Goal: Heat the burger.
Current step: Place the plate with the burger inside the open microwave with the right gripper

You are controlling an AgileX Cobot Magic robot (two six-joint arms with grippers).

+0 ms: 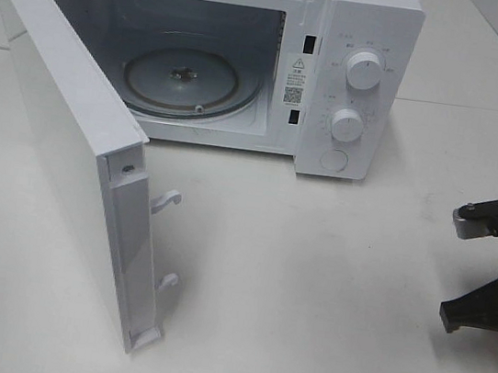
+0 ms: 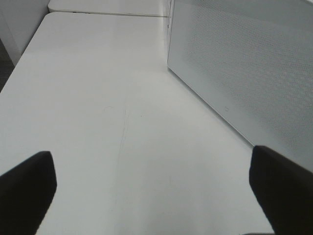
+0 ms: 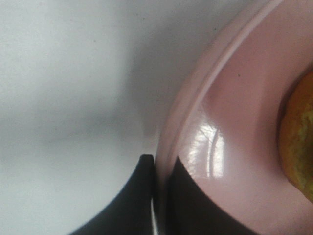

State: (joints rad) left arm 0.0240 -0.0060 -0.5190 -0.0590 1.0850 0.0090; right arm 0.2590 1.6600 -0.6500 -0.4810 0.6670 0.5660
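Note:
In the right wrist view an edge of the burger (image 3: 299, 142), golden-brown with a hint of green, sits on a glossy pink plate (image 3: 234, 112). My right gripper (image 3: 161, 169) is shut on the plate's rim, one finger outside and one inside. In the exterior high view only part of the black right arm (image 1: 497, 268) shows at the right edge; plate and burger are out of that view. My left gripper (image 2: 151, 191) is open and empty above the white table (image 2: 98, 98), beside the microwave door (image 2: 244, 68).
The white microwave (image 1: 367, 36) stands at the back with its door (image 1: 62, 132) swung wide open toward the front left. A glass turntable (image 1: 190, 81) lies inside the cavity. Two knobs (image 1: 364, 71) are on its right panel.

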